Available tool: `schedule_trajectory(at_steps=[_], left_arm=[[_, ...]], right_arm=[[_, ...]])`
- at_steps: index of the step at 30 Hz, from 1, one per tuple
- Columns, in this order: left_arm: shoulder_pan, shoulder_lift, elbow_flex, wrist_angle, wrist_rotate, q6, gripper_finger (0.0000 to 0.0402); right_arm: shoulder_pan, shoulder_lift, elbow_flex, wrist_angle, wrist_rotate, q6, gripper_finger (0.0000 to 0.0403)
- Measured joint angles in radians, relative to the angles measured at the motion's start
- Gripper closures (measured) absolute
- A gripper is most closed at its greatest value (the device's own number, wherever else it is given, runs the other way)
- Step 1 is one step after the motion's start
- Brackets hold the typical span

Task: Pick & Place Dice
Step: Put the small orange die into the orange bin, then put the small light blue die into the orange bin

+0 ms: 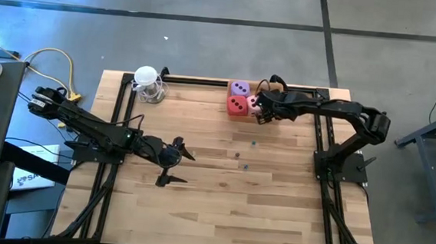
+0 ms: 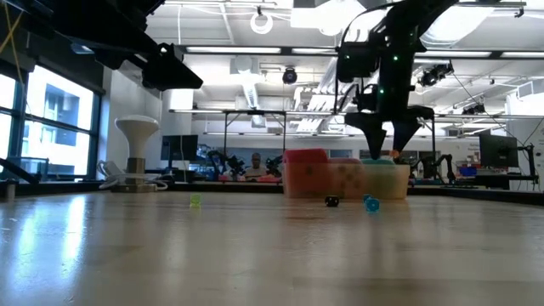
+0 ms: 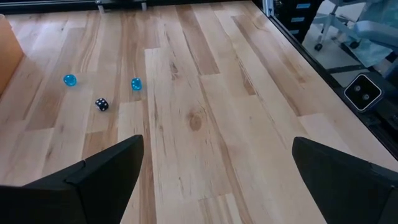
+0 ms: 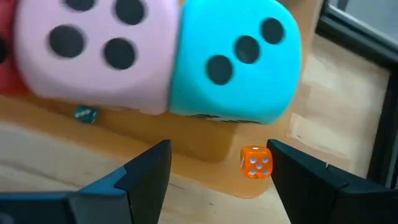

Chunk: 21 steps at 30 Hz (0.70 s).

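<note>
The right gripper (image 1: 261,115), fingers parted and holding nothing, hovers beside the dice (image 1: 239,98) clustered at the table's (image 1: 273,218) far edge; releasing looks finished, so retreating comes next. The left gripper (image 1: 178,165) waits open mid-table.

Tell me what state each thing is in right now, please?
Left hand: open, empty, over the middle of the table.
Right hand: fingers apart, holding nothing, beside the big dice.
Pink die: resting against the teal one.
Teal die: resting, three dots facing the right wrist camera.
Red die: resting at the table's far edge.
Purple die: resting just behind the red one.
Small orange die: loose between the right hand's fingers, ungripped.
</note>
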Motion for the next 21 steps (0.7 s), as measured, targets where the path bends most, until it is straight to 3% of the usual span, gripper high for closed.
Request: schedule_trajectory(at_steps=[9, 14, 21], left_arm=[[0.000, 0.000, 0.000, 0.000, 0.000, 0.000, 0.0002], [0.000, 0.000, 0.000, 0.000, 0.000, 0.000, 0.0002], [0.000, 0.000, 0.000, 0.000, 0.000, 0.000, 0.0002]], right_arm=[[-0.027, 0.000, 0.000, -0.026, 0.002, 0.059, 0.0149], [-0.026, 0.000, 0.000, -0.024, 0.024, 0.033, 0.0149], [0.027, 0.000, 0.000, 0.029, -0.024, -0.091, 0.0149]])
